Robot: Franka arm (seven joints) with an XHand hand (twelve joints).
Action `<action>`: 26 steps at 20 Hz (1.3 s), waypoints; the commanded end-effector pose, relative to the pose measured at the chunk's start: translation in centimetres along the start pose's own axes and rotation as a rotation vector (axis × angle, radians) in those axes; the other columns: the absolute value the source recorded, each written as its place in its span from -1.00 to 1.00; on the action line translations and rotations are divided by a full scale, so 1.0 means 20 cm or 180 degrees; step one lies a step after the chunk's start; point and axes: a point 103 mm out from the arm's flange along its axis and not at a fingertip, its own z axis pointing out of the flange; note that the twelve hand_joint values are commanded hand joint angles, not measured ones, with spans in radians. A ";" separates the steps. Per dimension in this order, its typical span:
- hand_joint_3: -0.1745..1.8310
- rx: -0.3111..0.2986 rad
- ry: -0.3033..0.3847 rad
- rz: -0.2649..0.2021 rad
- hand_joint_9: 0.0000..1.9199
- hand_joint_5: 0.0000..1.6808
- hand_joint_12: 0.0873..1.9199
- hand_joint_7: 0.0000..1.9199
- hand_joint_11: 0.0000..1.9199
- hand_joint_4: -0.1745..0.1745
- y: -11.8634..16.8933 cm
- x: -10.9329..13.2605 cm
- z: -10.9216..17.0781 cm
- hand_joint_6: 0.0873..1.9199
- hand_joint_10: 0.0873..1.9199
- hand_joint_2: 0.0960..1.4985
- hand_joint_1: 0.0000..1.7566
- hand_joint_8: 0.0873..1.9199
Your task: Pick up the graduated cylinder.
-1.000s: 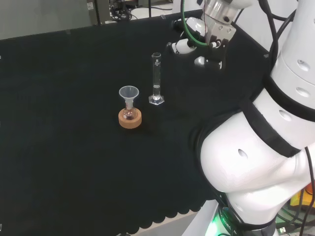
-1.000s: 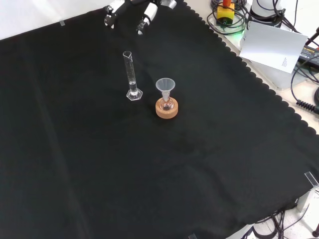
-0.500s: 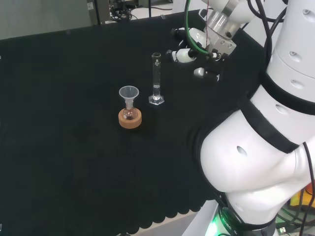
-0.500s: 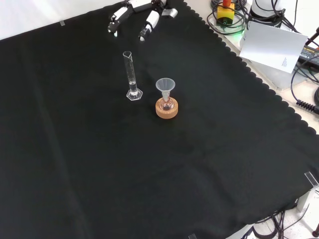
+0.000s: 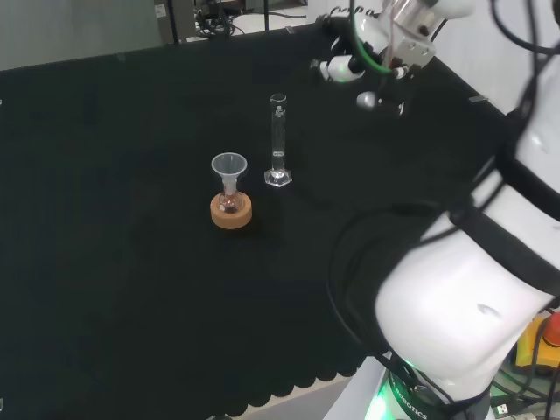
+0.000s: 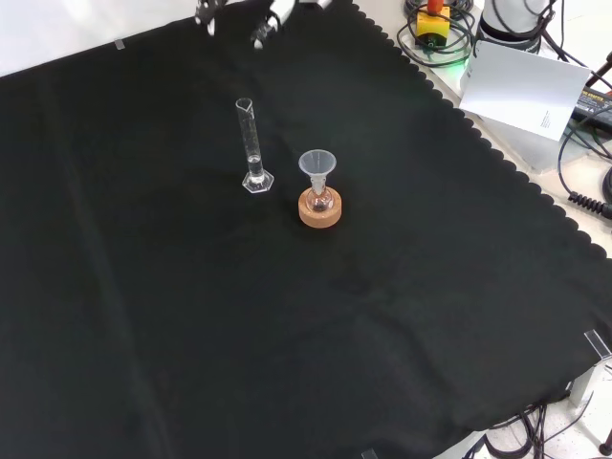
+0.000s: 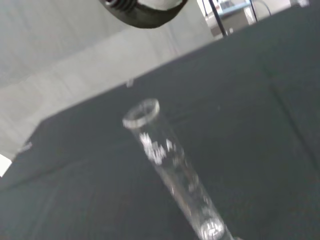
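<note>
One graduated cylinder [image 5: 278,140] stands upright, apart from the hand [image 5: 367,61].

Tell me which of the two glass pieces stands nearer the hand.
The graduated cylinder, the tall thin tube on a hexagonal foot. In the head view it stands between the hand and the funnel-topped flask on its cork ring.

A bench under black cloth [image 6: 402,316] carries two things. The graduated cylinder [image 6: 251,145] stands upright below the hand [image 6: 268,17] in the front view, well apart from it. The cork stand [image 6: 319,207] sits farther from the hand, just beside the cylinder.
</note>
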 end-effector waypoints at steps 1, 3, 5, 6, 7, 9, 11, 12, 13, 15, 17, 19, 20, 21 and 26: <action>-1.00 0.0515 0.0736 0.0213 -0.32 -0.36 0.30 -0.61 -0.50 -0.45 -0.14 -0.17 0.70 -1.00 -0.47 0.16 0.21 -0.30; -1.00 0.0530 0.0756 0.0233 -0.32 -0.36 0.30 -0.62 -0.50 -0.45 -0.14 -0.19 0.71 -1.00 -0.47 0.16 0.21 -0.30; -1.00 0.0563 0.0782 0.0205 -0.33 -0.36 0.30 -0.62 -0.51 -0.45 -0.15 -0.20 0.72 -1.00 -0.47 0.16 0.21 -0.30; -1.00 0.0576 0.0794 0.0197 -0.33 -0.36 0.30 -0.62 -0.51 -0.45 -0.15 -0.20 0.73 -1.00 -0.47 0.16 0.21 -0.30; -1.00 0.0588 0.0801 0.0194 -0.32 -0.36 0.30 -0.62 -0.51 -0.45 -0.16 -0.21 0.74 -1.00 -0.47 0.16 0.21 -0.30; -1.00 0.0597 0.0823 0.0185 -0.32 -0.36 0.31 -0.62 -0.51 -0.45 -0.17 -0.22 0.75 -1.00 -0.47 0.17 0.21 -0.30; -1.00 0.0584 0.0838 0.0181 -0.32 -0.36 0.31 -0.61 -0.51 -0.45 -0.18 -0.23 0.76 -1.00 -0.47 0.17 0.20 -0.29; -1.00 0.0569 0.0855 0.0178 -0.32 -0.36 0.31 -0.61 -0.51 -0.45 -0.18 -0.24 0.77 -1.00 -0.46 0.17 0.20 -0.29; -1.00 0.0537 0.0947 0.0192 -0.32 -0.36 0.31 -0.61 -0.52 -0.45 -0.19 -0.26 0.76 -1.00 -0.46 0.16 0.20 -0.29; -1.00 0.0510 0.1018 0.0165 -0.32 -0.36 0.31 -0.60 -0.52 -0.44 -0.19 -0.28 0.77 -1.00 -0.46 0.16 0.20 -0.29; -1.00 0.0515 0.1042 0.0118 -0.31 -0.35 0.31 -0.60 -0.52 -0.44 -0.20 -0.28 0.78 -1.00 -0.46 0.16 0.20 -0.29; -1.00 0.0508 0.1027 0.0110 -0.31 -0.35 0.31 -0.60 -0.52 -0.44 -0.20 -0.28 0.80 -0.99 -0.46 0.16 0.19 -0.29; -1.00 0.0516 0.1021 0.0099 -0.31 -0.35 0.31 -0.60 -0.52 -0.44 -0.19 -0.27 0.81 -0.99 -0.46 0.16 0.19 -0.29; -1.00 0.0527 0.1031 0.0083 -0.31 -0.35 0.31 -0.60 -0.52 -0.44 -0.18 -0.27 0.82 -0.99 -0.46 0.16 0.19 -0.29; -1.00 0.0480 0.1169 -0.0028 -0.32 -0.35 0.31 -0.60 -0.53 -0.43 -0.14 -0.22 0.86 -0.99 -0.46 0.16 0.18 -0.29</action>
